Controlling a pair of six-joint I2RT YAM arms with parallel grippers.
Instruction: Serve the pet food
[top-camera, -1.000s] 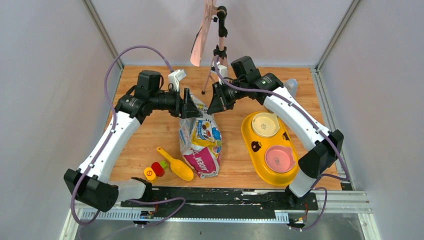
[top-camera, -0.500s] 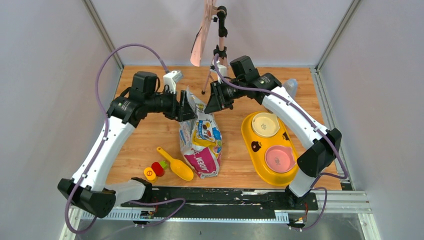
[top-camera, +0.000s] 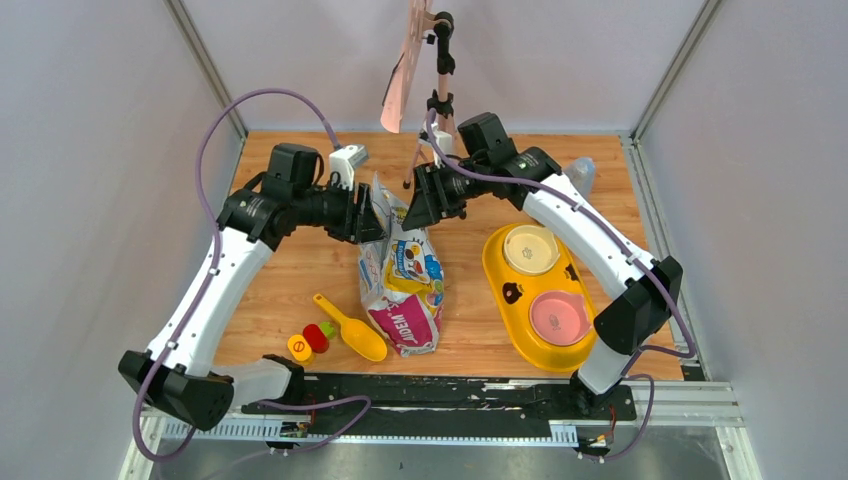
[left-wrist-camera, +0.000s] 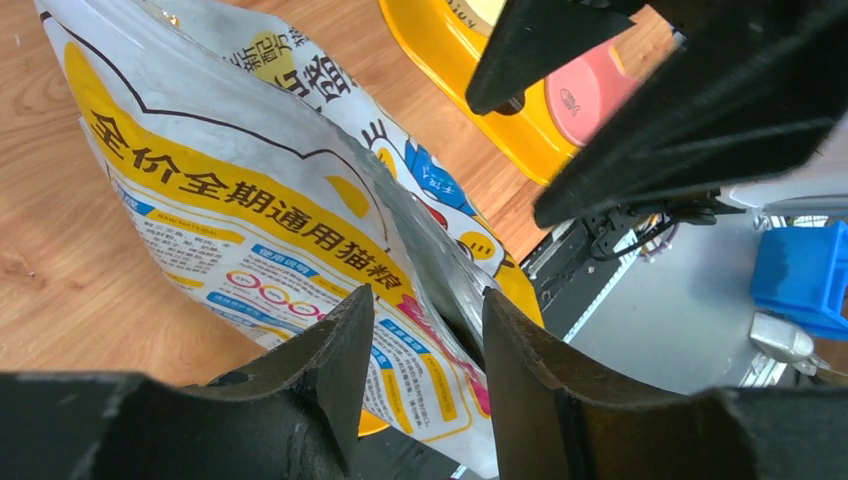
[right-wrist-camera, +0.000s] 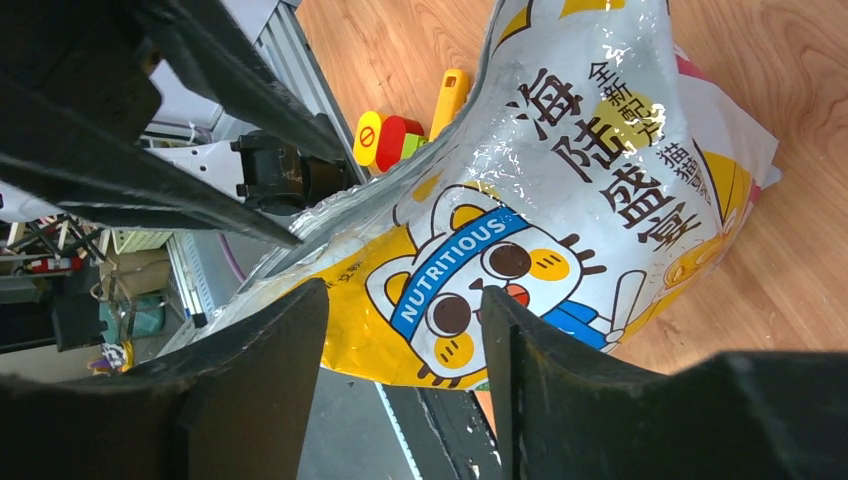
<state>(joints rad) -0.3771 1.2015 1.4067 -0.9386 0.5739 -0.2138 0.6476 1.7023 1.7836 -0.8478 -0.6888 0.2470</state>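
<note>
The printed pet-food bag (top-camera: 403, 285) lies mid-table with its top raised at the far end. The pet food is hidden inside it. My left gripper (top-camera: 372, 215) stands at the left of the bag's mouth. In the left wrist view its jaws (left-wrist-camera: 425, 320) are apart, with the bag's (left-wrist-camera: 250, 190) rear panel running between them, not pinched. My right gripper (top-camera: 420, 205) hovers at the right of the mouth. Its jaws (right-wrist-camera: 405, 330) are apart and hold nothing, and the bag's cartoon face (right-wrist-camera: 560, 200) lies beyond them. A yellow scoop (top-camera: 352, 328) lies left of the bag.
A yellow double feeder (top-camera: 510, 290) with a cream bowl (top-camera: 531, 249) and a pink bowl (top-camera: 559, 317) sits right of the bag. Small red, yellow and green pieces (top-camera: 310, 340) lie by the scoop. A thin stand (top-camera: 440, 100) holding a pink card rises at the back.
My right gripper went from shut to open and let go of the bag's top. My left gripper's jaws narrowed around the bag's edge, and the left arm drew slightly left.
</note>
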